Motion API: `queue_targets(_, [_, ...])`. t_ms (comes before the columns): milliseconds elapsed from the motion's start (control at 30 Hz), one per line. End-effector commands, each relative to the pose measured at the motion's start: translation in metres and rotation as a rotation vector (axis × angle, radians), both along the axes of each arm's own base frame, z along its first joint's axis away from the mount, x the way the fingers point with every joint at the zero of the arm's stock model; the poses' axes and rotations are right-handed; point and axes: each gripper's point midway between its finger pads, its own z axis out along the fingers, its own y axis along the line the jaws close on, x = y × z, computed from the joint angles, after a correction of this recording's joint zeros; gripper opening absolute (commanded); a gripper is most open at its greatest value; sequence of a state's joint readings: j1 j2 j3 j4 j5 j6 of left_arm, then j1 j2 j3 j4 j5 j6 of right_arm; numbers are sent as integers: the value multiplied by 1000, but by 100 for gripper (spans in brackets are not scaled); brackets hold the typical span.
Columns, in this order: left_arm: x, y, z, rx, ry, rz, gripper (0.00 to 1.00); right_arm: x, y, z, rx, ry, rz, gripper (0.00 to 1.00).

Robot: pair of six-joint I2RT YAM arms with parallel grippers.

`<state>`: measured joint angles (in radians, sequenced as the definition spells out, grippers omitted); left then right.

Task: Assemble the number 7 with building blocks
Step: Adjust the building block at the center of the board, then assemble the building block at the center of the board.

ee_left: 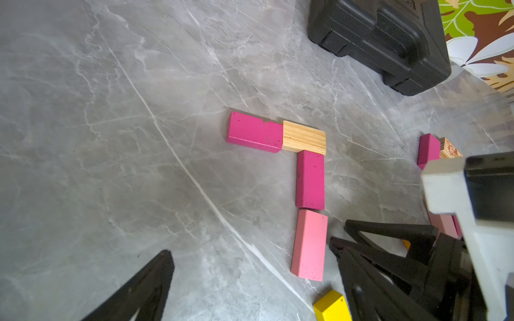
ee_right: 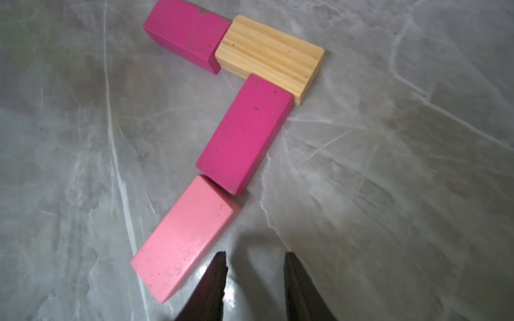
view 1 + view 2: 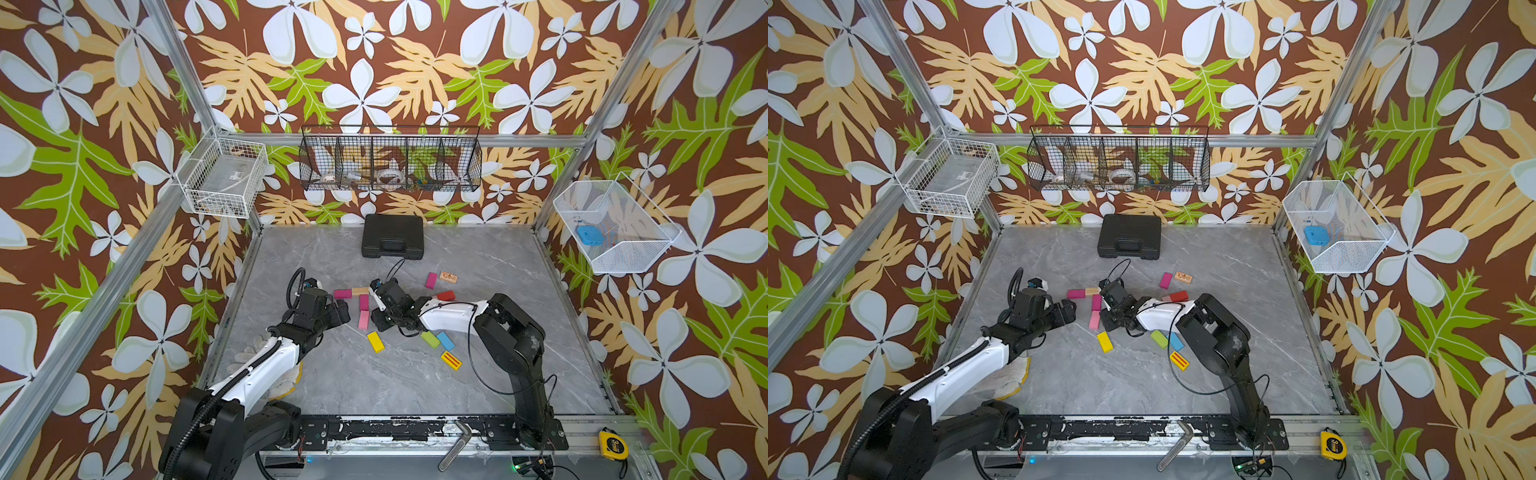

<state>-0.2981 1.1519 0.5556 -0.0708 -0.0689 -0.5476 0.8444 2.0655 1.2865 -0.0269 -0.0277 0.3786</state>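
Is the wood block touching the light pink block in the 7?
Apart. Right wrist view: a magenta block lies between wood block and light pink block.

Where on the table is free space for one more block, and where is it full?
Free: the wide patch between the yellow block and the front rail; also beside the black case. Crowded: around the right gripper and green block.

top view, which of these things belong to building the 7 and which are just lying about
For the job: magenta rectangular block, plain wood block, second magenta block, pale pink block, laid as the 7; spare yellow block, green block, blue block, red block, yellow red-striped block, third magenta block, printed wood block.
Lying about: black plastic case, yellow tape measure, black wire basket.
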Motion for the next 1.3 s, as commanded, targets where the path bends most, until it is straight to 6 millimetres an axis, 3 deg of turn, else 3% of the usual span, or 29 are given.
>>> queue_targets(0, [2, 1, 1, 2, -11, 6, 95, 1, -2, -5, -17, 4, -6, 36])
queue_targets(467, [2, 1, 0, 8, -8, 6, 95, 9, 3, -8, -11, 1, -5, 35])
queue_targets(700, [2, 2, 0, 9, -6, 7, 95, 6, -12, -3, -31, -11, -16, 35])
queue_targets(933, [3, 0, 0, 1, -10, 2, 95, -37, -48, -5, -55, 5, 47, 35])
queue_targets(1100, [4, -1, 2, -2, -16, -1, 95, -81, -52, -3, -83, 7, 201, 36])
queue_targets(1267, [5, -2, 4, -7, -21, -4, 95, -81, -53, -6, -108, -4, 210, 36])
